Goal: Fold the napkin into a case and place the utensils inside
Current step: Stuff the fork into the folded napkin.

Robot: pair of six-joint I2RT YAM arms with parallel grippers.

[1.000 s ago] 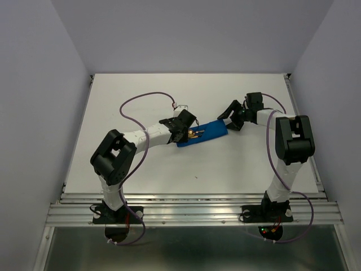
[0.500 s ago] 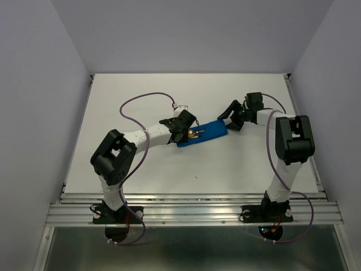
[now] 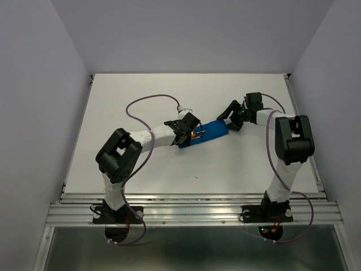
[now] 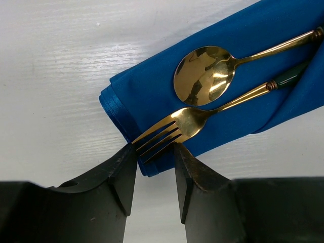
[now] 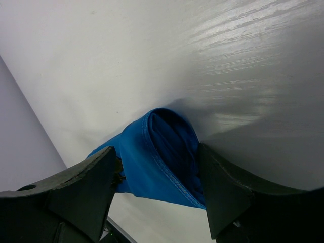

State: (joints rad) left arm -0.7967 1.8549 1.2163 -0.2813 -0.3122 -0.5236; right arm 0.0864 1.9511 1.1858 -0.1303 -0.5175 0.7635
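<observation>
The napkin (image 3: 210, 131) lies mid-table, folded into a narrow blue case (image 4: 152, 86). On its left end rest the utensils: a gold spoon (image 4: 205, 76) and a gold fork (image 4: 190, 121), their handles running right under a fold of the cloth. My left gripper (image 4: 154, 147) (image 3: 190, 131) has its two fingertips against either side of the fork's tines at the case's left end. My right gripper (image 5: 157, 149) (image 3: 231, 119) stands wide across the case's right end (image 5: 167, 152), which arches up between the fingers and touches both.
The white table (image 3: 169, 90) is walled on the left, right and back. The left arm's purple cable (image 3: 141, 104) loops over the table behind that arm. A metal rail (image 3: 192, 212) runs along the near edge.
The left arm has reached slightly further right toward the case, and the fork moved with it. The right arm and the cloth look the same.
</observation>
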